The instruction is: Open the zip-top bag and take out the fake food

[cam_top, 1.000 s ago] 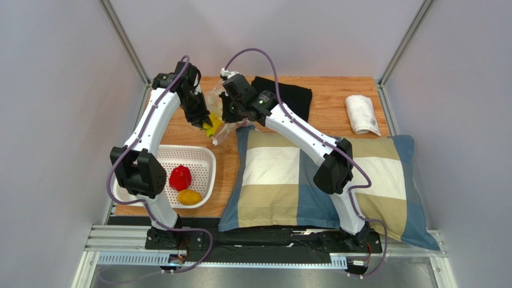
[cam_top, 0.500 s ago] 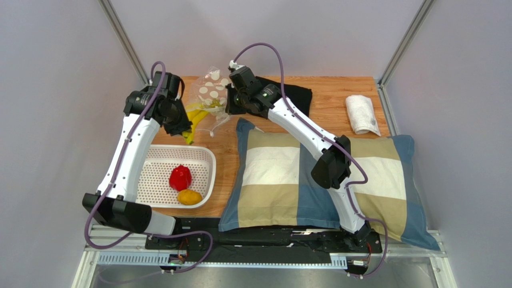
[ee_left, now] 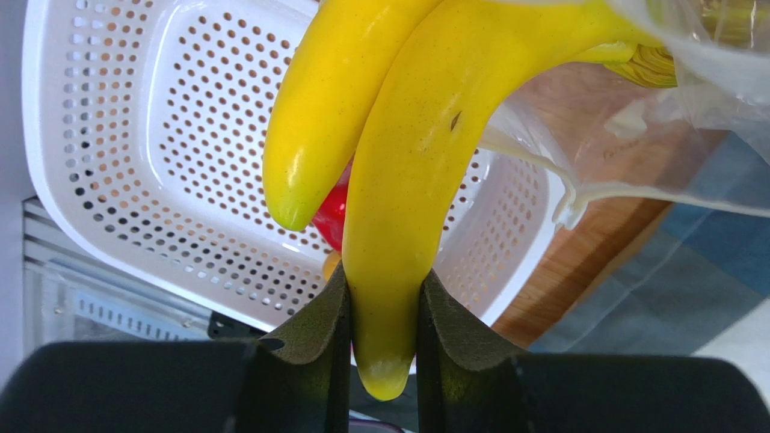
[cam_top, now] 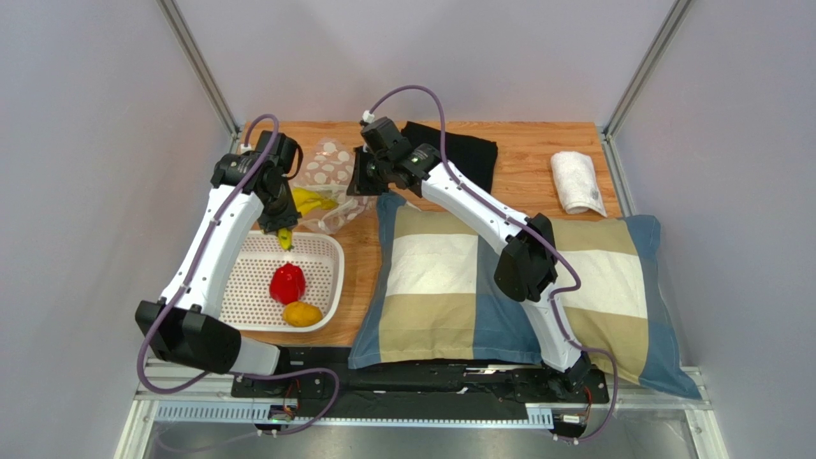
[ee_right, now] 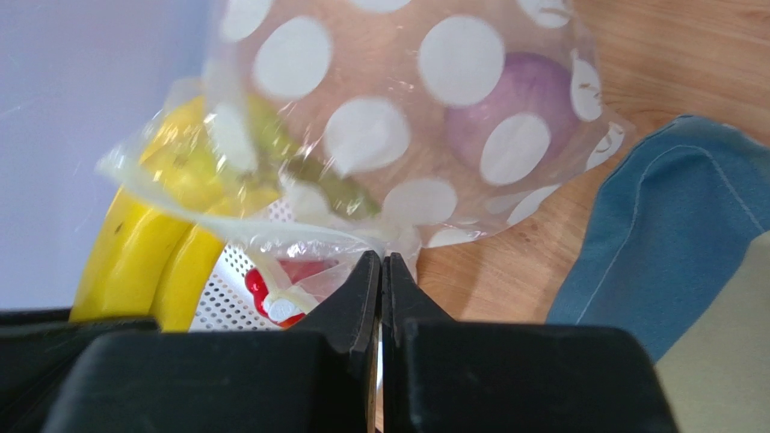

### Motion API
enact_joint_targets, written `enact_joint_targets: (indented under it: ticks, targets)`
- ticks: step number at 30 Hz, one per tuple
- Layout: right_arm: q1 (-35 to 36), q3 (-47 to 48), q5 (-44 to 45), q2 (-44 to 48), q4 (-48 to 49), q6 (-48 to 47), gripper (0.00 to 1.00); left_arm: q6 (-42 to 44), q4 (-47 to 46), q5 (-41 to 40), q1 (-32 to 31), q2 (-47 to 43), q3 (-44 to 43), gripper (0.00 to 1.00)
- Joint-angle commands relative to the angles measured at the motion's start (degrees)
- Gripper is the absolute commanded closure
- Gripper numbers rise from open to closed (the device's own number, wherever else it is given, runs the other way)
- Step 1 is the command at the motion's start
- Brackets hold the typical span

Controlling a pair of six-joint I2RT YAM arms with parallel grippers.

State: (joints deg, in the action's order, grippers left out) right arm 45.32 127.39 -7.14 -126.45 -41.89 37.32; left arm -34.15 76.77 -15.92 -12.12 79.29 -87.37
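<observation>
L gripper [ee_left: 381, 293]: fingers clamped on the lower tip of the yellow plastic banana bunch [ee_left: 407, 153], approx. over the far rim of the white perforated plastic tray [cam_top: 251, 287]. Bunch stem end sits in the mouth of the clear crinkly zip-top bag w/ whitish round spots [ee_right: 407, 117]. R gripper [ee_right: 381, 271]: fingers together, pinching the bag film at its edge. Purplish-pink toy onion [ee_right: 533, 95] is inside the bag. Red toy bell pepper [cam_top: 287, 283] and orange-yellow mango-like fruit [cam_top: 303, 314] lie in the tray. Bag is just left of the checked blue-and-beige pillow [cam_top: 450, 287].
</observation>
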Motion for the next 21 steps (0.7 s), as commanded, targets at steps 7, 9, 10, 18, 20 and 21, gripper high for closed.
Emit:
enact_joint_targets:
  ticks: [7, 9, 10, 18, 20, 21]
  targets:
    - [-2.25, 6.99, 3.62, -0.28, -1.97, 2.14, 1.0, 3.39, 4.44, -7.98, -2.56, -2.46, 0.09, 1.0]
    - [-3.22, 8.13, 4.32, -1.07, -2.41, 2.84, 1.0, 3.04, 5.57, -10.08, -2.65, -2.91, 0.97, 1.0]
    - [-3.66, 7.87, 4.5, -0.9, -2.76, 3.19, 1.0, 3.04, 5.41, -10.53, -2.65, -3.69, 1.41, 1.0]
    - [-3.13, 8.41, 2.04, -2.22, -2.41, 2.93, 1.0, 3.23, 0.55, -11.03, -3.17, -11.61, 5.47, 1.0]
    - [-3.22, 6.82, 1.51, -1.17, -1.62, 1.89, 1.0, -3.79, 6.59, -14.38, -3.17, -11.96, 3.97, 1.0]
    - [-3.22, 5.08, 0.82, -0.64, -1.1, 1.62, 1.0, -6.08, 8.64, -16.31, -3.17, -12.22, 2.4, 1.0]
